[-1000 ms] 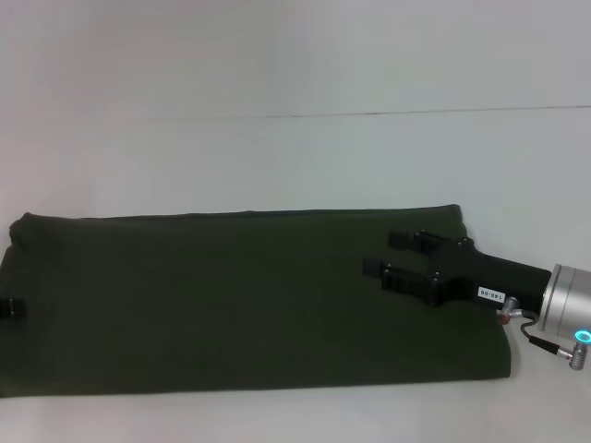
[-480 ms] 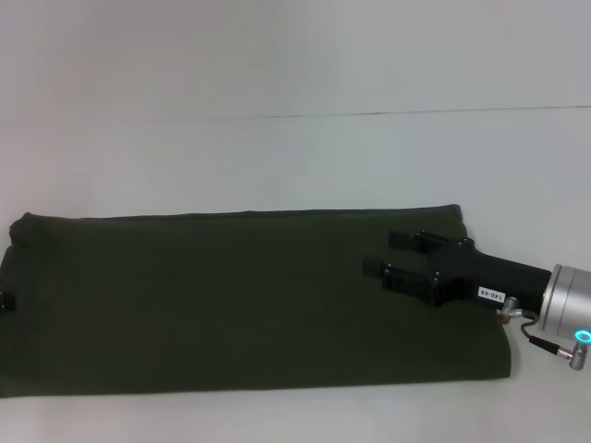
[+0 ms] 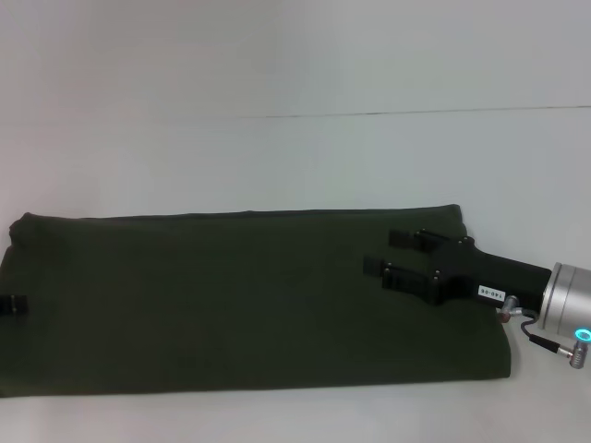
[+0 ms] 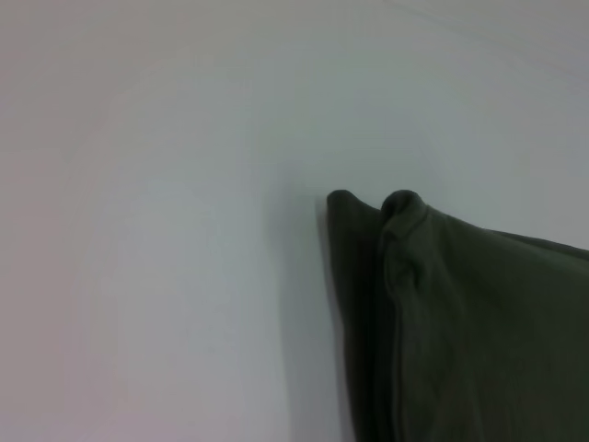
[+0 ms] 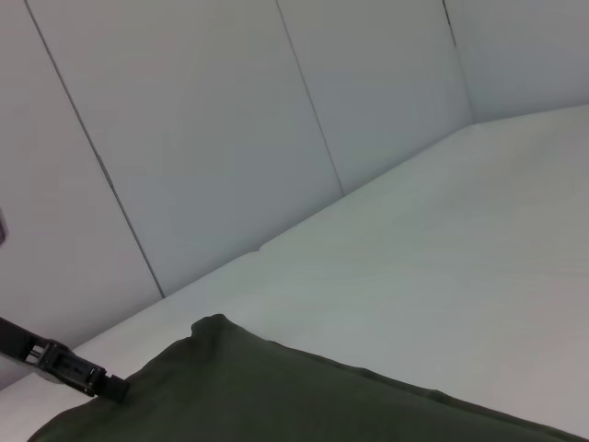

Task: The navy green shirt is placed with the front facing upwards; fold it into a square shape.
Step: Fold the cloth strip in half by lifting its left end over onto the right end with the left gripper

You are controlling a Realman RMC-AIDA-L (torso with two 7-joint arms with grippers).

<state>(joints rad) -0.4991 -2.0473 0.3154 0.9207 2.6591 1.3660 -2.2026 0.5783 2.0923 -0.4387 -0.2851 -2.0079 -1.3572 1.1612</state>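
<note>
Shirt point(image 3: 240, 295) folded long; left gripper point(image 3: 11, 305) mostly cut off at edge.

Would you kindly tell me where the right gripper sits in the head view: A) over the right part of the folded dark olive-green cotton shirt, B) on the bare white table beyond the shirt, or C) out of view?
A: the right gripper shows with its fingers spread above the right part of the dark olive-green shirt, not the white table.
</note>
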